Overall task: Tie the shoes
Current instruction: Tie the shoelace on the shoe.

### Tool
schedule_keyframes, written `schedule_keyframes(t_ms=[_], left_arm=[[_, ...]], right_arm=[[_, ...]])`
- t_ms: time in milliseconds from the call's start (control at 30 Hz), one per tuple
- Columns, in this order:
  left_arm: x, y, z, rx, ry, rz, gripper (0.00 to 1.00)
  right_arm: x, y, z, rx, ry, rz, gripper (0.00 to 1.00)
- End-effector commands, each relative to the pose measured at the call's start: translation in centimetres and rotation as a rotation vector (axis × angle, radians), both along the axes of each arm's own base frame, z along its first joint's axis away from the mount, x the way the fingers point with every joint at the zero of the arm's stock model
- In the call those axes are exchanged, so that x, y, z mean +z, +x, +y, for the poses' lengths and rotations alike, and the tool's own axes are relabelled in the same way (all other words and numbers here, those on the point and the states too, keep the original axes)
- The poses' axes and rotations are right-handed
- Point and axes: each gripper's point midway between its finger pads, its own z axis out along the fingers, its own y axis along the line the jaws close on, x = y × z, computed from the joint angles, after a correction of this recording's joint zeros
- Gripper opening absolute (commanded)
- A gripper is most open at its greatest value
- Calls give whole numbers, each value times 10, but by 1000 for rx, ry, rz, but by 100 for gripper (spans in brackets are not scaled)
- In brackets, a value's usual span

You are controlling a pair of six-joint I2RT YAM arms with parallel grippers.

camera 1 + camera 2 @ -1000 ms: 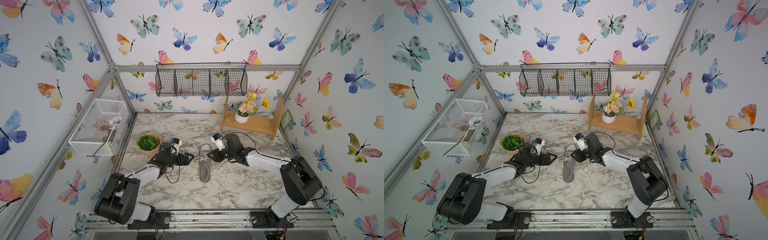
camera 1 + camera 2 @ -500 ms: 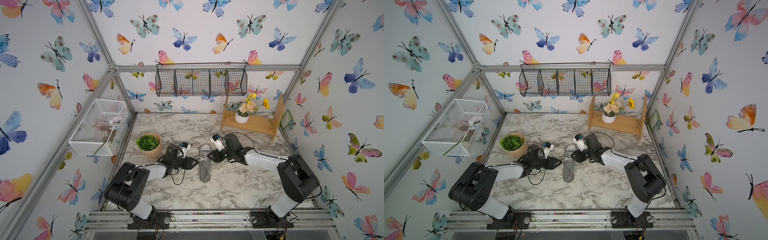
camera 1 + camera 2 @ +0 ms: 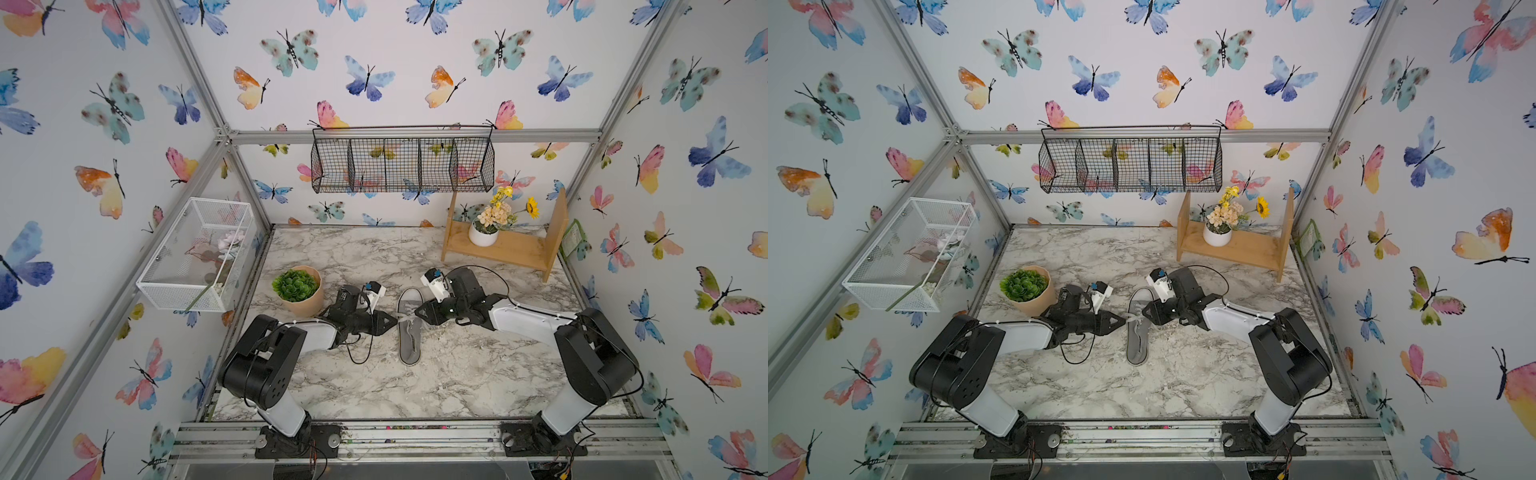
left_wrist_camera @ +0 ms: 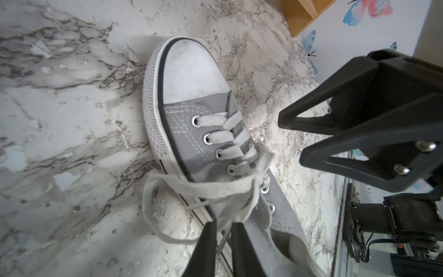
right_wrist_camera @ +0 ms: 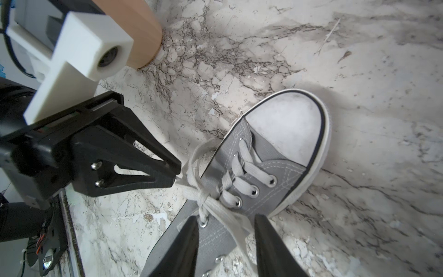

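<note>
Grey canvas low-top sneaker, one item, with white laces, white rubber toe cap and white sole edge. It is stood on its sole near the middle of the marble tabletop, between the two arms in both top views, with the toe turned to the back wall and the heel to the arm bases. The laces are threaded through the lower eyelets and gathered into what looks like a first crossing over the tongue. The two upper eyelets are seen bare, no bow is formed, and a slack loop is spilled onto the marble on the left arm's side. The left gripper is drawn almost together, with a single lace strand pinched in it beside the shoe's flank. The right gripper is held with its jaws apart, straddling the upper eyelets and a trailing strand, with nothing clamped. Handling, as judged: the shoe is light and likely to be dragged or turned if a lace is pulled sideways. The canvas is soft and the sole stiffer. The flat woven laces are limp, and could be lost from a shallow pinch. Hold is best taken on a free lace run just clear of the crossing, not on the canvas. The tying is judged to be at an early stage.
</note>
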Motion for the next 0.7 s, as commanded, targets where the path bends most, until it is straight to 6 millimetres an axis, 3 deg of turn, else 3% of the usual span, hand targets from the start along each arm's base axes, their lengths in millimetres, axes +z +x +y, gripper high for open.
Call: schedule_keyframes(t_ms=[0, 367, 533, 667], left_arm=[[3, -6, -3, -30, -11, 3, 13], [-4, -14, 5, -8, 23, 34, 0], [-1, -16, 7, 0, 23, 35, 0], [0, -18, 8, 7, 20, 40, 0]], right_arm=[[5, 4, -1, -5, -18, -13, 41], [2, 2, -6, -15, -34, -6, 41], [13, -1, 9, 39, 25, -5, 42], [8, 3, 14, 33, -11, -9, 43]])
